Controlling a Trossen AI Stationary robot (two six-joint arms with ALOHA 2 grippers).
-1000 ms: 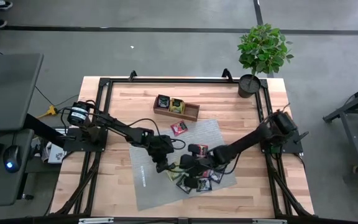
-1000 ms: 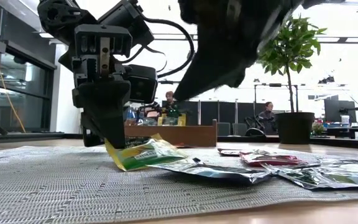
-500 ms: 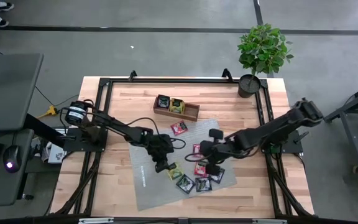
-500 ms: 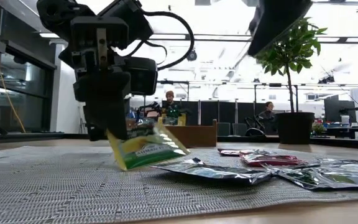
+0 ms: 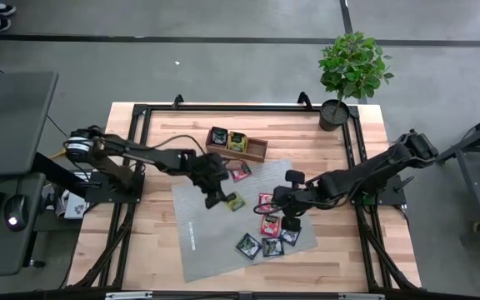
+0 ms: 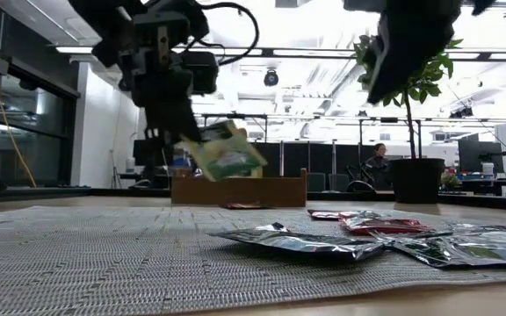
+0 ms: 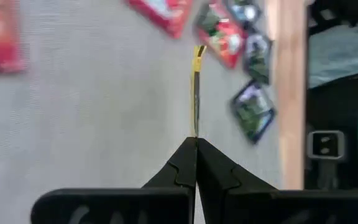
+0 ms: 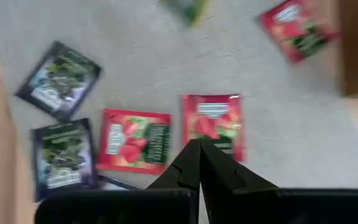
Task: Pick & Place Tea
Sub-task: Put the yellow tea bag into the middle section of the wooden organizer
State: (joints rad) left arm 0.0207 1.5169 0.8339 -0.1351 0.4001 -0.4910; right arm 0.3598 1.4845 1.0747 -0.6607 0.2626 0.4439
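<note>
My left gripper point(image 5: 221, 198) is shut on a yellow-green tea sachet point(image 5: 234, 201), held above the grey mat point(image 5: 198, 237) short of the wooden tray point(image 5: 257, 151); the low view shows the sachet point(image 6: 228, 156) in the air. My right gripper point(image 5: 288, 214) hangs shut and empty over red sachets point(image 8: 214, 124) and black sachets point(image 8: 61, 155) lying flat on the mat. Another red sachet point(image 5: 240, 171) lies by the tray. The tray holds a black sachet point(image 5: 218, 136) and a yellow one point(image 5: 237, 141). My left gripper pinches the yellow-green sachet by one edge point(image 7: 196, 127) between its two fingers. They come slanting down from the table's left. The sachet sticks out past the fingertips, edge-on in the wrist view, tilted and lifted clear of the mat.
A potted plant point(image 5: 352, 71) stands at the table's far right corner. The tray's right compartment point(image 5: 257, 151) looks bare. Bare wood lies left of the mat and along the near edge. A desk with keyboard and mouse point(image 5: 11, 218) stands off the table's left.
My left gripper has risen and gone toward the far edge and the tray, lifting the yellow-green sachet clear of the mat. My right gripper has risen and drawn back toward the table's right, staying shut and empty.
</note>
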